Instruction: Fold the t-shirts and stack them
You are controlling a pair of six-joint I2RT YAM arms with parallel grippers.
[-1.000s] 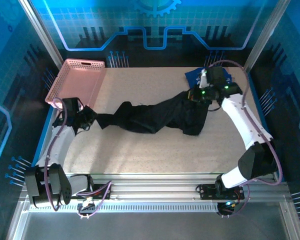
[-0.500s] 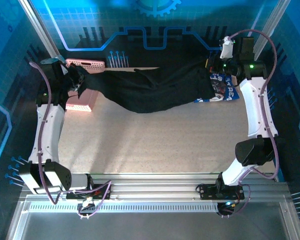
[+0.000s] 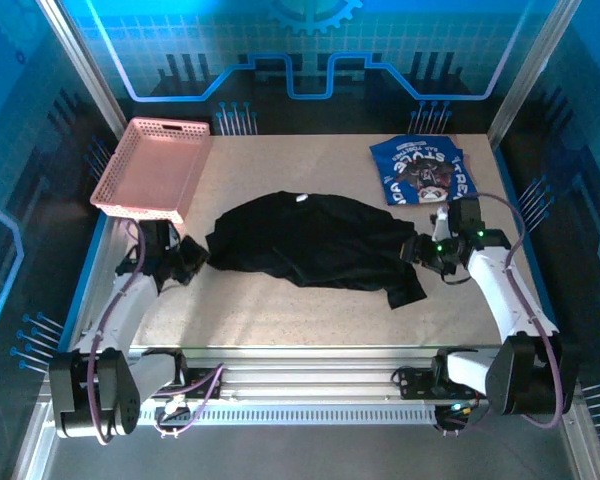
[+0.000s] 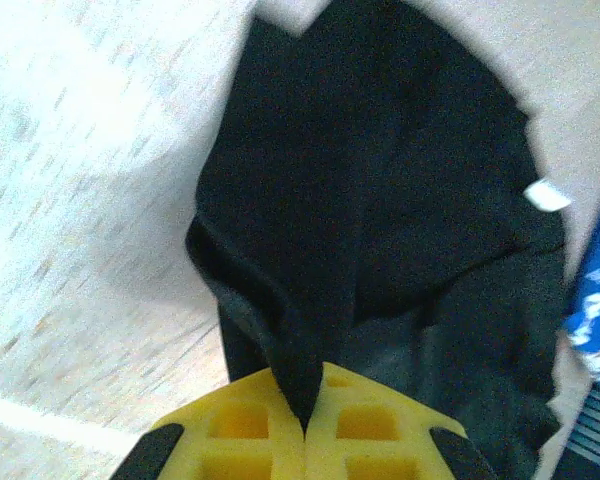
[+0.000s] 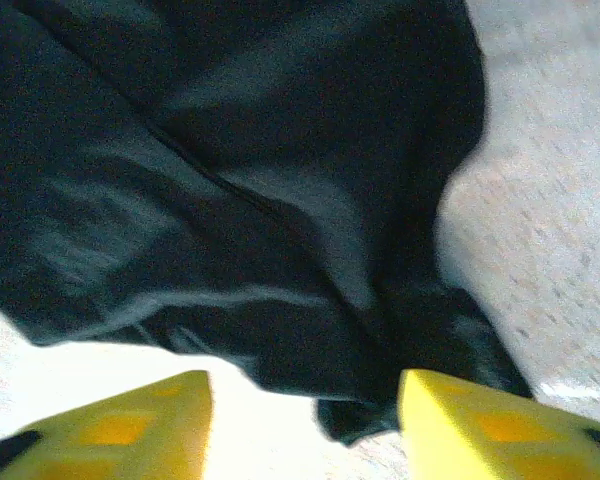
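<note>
"Spreading, is it? Step in hand, please."

"Item: black t-shirt (image 3: 300,240), laid rumpled across the middle of the desk (image 3: 310,320). Step, by my reading: flattening ahead of the first fold. Item: left end effector (image 4: 305,425), fingers pressed together on a pinch of the shirt's left edge. Item: right end effector (image 5: 300,400), fingers spread apart over the shirt's right corner, gripping nothing."

"Second garment?"

"Item: blue t-shirt (image 3: 423,170), far right corner of the desk, apart from the black one, graphic up. Item: pink basket (image 3: 150,165), far left."

"Next move?"

"Likely the right leaves its corner and reaches over to the shirt's left part, beside the left one. The near right flap lies crooked."

"Change since half a second ago?"

"Then the shirt hung stretched between both arms at the far edge, covering part of the blue one. Now it is lowered nearer, both arms drawn back and low."
</note>
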